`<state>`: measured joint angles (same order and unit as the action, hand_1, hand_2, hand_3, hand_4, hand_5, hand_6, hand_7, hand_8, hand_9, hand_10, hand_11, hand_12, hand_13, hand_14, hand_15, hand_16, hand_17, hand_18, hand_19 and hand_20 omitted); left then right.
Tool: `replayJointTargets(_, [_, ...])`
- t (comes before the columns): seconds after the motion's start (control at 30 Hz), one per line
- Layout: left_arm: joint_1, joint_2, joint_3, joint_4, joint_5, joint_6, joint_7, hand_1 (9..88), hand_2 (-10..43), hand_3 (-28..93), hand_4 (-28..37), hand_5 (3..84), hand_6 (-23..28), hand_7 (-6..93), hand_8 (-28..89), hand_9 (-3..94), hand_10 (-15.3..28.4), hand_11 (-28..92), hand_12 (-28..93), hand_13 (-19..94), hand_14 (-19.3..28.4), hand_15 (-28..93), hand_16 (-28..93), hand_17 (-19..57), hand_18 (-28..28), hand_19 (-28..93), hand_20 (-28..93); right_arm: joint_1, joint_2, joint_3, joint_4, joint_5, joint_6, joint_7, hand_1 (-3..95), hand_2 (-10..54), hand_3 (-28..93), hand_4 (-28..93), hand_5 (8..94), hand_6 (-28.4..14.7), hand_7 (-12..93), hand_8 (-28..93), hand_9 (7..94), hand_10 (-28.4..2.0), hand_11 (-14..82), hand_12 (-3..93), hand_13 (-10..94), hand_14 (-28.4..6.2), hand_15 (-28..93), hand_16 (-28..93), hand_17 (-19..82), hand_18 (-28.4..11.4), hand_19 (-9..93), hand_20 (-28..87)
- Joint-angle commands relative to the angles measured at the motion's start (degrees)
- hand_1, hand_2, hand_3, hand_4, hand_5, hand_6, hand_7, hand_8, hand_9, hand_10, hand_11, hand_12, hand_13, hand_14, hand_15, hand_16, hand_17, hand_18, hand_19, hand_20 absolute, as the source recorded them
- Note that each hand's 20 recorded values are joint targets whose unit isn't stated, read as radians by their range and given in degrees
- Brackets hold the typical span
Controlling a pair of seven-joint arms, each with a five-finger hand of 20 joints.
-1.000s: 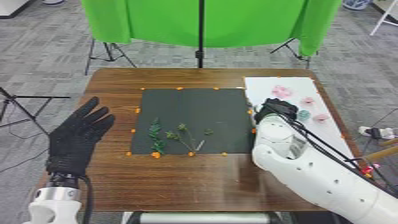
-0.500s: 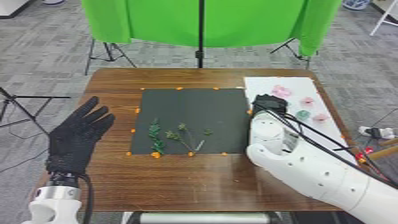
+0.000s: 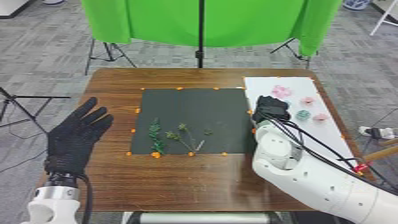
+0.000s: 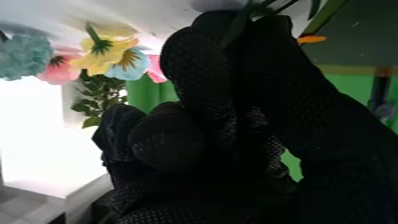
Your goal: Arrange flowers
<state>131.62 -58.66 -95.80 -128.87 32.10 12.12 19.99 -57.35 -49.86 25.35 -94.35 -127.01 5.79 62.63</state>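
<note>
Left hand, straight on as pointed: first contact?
Way looks free over the table for the left hand; beyond it, probably the green cloth, though depth is unclear.

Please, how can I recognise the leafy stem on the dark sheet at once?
On the brown table lies a dark sheet. The leafy stem is in its near left part. Unlike the branching sprig at its right, it is leafy all along.

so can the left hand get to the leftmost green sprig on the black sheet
Probably yes: the left hand is open on that side, nothing stands between it and the sprig, and the right hand is off to the right.
</note>
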Motion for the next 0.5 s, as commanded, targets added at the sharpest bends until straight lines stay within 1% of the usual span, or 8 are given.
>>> replayJointTargets(0.03, [1.72, 0.29, -0.31, -0.48, -0.09, 0.66, 0.33, 25.7, 5.7, 81, -21.1, 40.9, 11.2, 13.8, -10, 37.2, 21.0, 26, 11, 27, 28.0, 52, -9, -8.2, 25.8, 56, 6, -1.13, 2.97, 2.48, -6.18, 1.06, 3.68, -0.21, 54.6, -9.5, 79, -28, 91.9, -5.2, 24, 17, 89.5, -11.1, 41.3, 34.2, 76, -11.7, 85, 21, 35, -28.3, 93, 63])
replayJointTargets(0.1, [1.68, 0.11, -0.41, -0.52, -0.01, 0.71, 0.05, 25.7, 5.7, 81, -21.1, 40.9, 11.2, 13.8, -10, 37.2, 21.0, 26, 11, 27, 27.9, 52, -9, -8.3, 25.8, 56, 6, -1.82, 3.24, 3.51, -7.9, 1.18, 4.37, -0.59, 54.7, -9.5, 80, -28, 92.1, -5.4, 24, 17, 89.5, -11.2, 41.4, 34.3, 76, -11.9, 85, 21, 35, -28.3, 93, 64])
replayJointTargets(0.2, [1.9, 0.39, -0.18, -0.52, -0.16, 0.71, 0.63, 25.7, 5.8, 81, -21.1, 40.9, 11.2, 13.9, -10, 37.2, 21.1, 26, 11, 27, 27.9, 52, -9, -8.3, 25.8, 56, 6, -2.7, 3.5, 4.21, -9.89, 0.49, 4.63, -0.73, 54.5, -9.5, 80, -28, 92.3, -5.6, 23, 18, 89.5, -11.3, 41.4, 34.5, 76, -11.9, 85, 21, 35, -28.4, 93, 64])
replayJointTargets(0.23, [1.93, 0.31, -0.23, -0.5, -0.13, 0.7, 0.47, 25.7, 5.8, 81, -21.1, 40.9, 11.2, 13.9, -10, 37.2, 21.1, 26, 11, 27, 27.9, 52, -9, -8.3, 25.8, 56, 6, -3.24, 3.41, 4.63, -10.54, 0.6, 4.49, -0.75, 54.5, -9.5, 81, -28, 92.4, -5.6, 23, 18, 89.5, -11.2, 41.4, 34.5, 76, -11.9, 85, 21, 35, -28.4, 93, 65])
replayJointTargets(0.27, [2.06, 0.4, -0.19, -0.57, -0.28, 0.88, 0.7, 25.8, 5.8, 81, -21.2, 40.9, 11.2, 13.9, -10, 37.2, 21.0, 26, 11, 27, 28.0, 52, -9, -8.2, 25.8, 56, 6, -3.93, 3.16, 5.29, -11.02, 0.47, 4.01, -1.2, 54.4, -9.5, 81, -28, 92.4, -5.6, 23, 18, 89.5, -11.2, 41.4, 34.6, 76, -11.9, 86, 21, 35, -28.4, 93, 65])
replayJointTargets(0.3, [2.19, 0.4, -0.28, -0.57, -0.25, 0.73, 0.8, 25.7, 5.8, 81, -21.2, 40.9, 11.2, 13.9, -10, 37.2, 21.0, 26, 11, 27, 28.0, 52, -9, -8.2, 25.8, 56, 6, -4.23, 2.94, 5.37, -11.34, 0.23, 4.14, -1.28, 54.4, -9.5, 81, -28, 92.4, -5.6, 23, 18, 89.5, -11.2, 41.4, 34.6, 76, -12.0, 86, 21, 35, -28.4, 93, 65])
replayJointTargets(0.4, [2.21, 0.34, -0.35, -0.57, -0.12, 0.7, 0.75, 25.8, 5.8, 81, -21.2, 40.9, 11.2, 13.9, -10, 37.2, 21.0, 26, 11, 27, 28.0, 52, -9, -8.2, 25.8, 56, 6, -5.97, 2.07, 6.37, -12.91, -0.34, 3.71, -1.01, 54.4, -9.5, 81, -28, 92.5, -5.7, 23, 19, 89.5, -11.3, 41.6, 34.8, 76, -12.0, 86, 21, 36, -28.4, 93, 65])
replayJointTargets(0.5, [2.42, 0.21, -0.61, -0.64, -0.06, 0.69, 0.63, 25.8, 5.8, 81, -21.2, 40.9, 11.3, 13.8, -10, 37.2, 21.0, 26, 11, 27, 28.0, 52, -9, -8.2, 25.8, 56, 6, -8.24, 0.29, 7.31, -14.57, -2.0, 1.78, -1.48, 54.1, -9.5, 82, -28, 92.6, -5.7, 23, 19, 89.7, -11.3, 41.5, 34.7, 76, -12.1, 86, 21, 36, -28.4, 93, 66])
